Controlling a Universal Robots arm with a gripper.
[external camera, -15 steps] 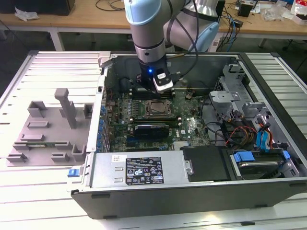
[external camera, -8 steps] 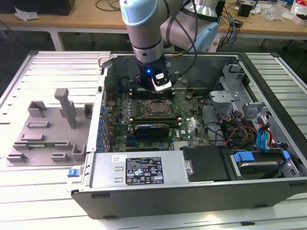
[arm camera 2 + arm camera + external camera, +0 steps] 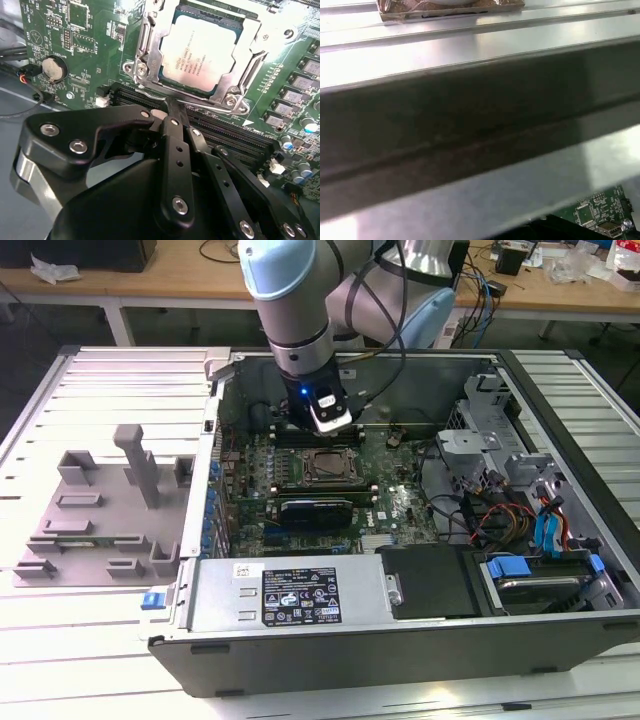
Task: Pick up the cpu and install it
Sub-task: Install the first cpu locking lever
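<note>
The jaws of the gripper [image 3: 172,107] are seen pressed together in the second wrist view, with nothing held between them. Their thin black tip is placed right at the edge of the metal frame [image 3: 145,55] that goes around the cpu [image 3: 200,50]. The tip looks to be touching the thin wire lever [image 3: 200,102] that runs along that side of the frame, but this cannot be told for sure.

The cpu is seated flat in its socket on the green board [image 3: 75,40]. Its silvery top is turned up, and the frame is laid around its sides. A round silver battery [image 3: 53,68] is seen on the board, off to one side. Long black slots [image 3: 235,135] are lined up just beside the frame, under the gripper.

In the exterior view, the gripper [image 3: 322,425] is lowered into an open computer case [image 3: 400,630] by the grey and blue arm [image 3: 290,290]. The socket with the cpu [image 3: 330,466] is seen near the middle of the board, just beside the gripper. The case is laid on a bench [image 3: 60,640] made of pale metal slats. A grey plastic holder [image 3: 100,510] is set on the bench, toward the exterior view's left of the case.
</note>
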